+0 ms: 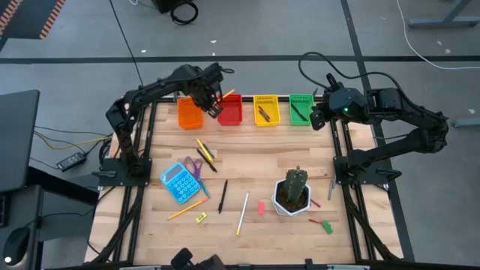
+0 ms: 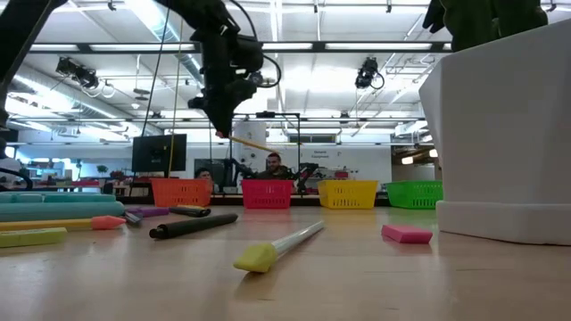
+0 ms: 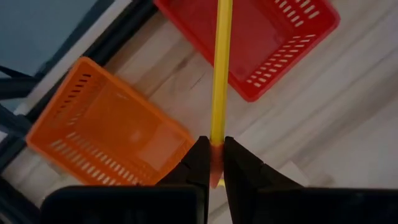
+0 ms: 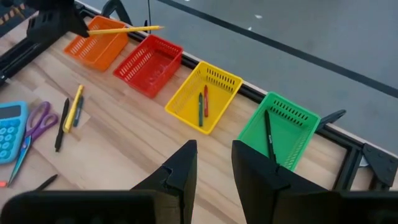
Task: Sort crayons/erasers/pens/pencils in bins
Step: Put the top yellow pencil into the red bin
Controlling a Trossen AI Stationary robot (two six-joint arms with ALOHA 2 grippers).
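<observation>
Long thin yellow wooden pencil [image 3: 219,68] pinched by its end in left gripper [image 3: 214,163], shaft toward 12 o'clock over red slotted plastic bin [image 3: 261,37]

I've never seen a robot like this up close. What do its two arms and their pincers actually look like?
Both arms are dark, nearly black, built of jointed segments on black frame bases. A black cable loops over the right arm, which carries a small green light. The left gripper and right gripper each end in two flat, dark, tapering fingers.
</observation>
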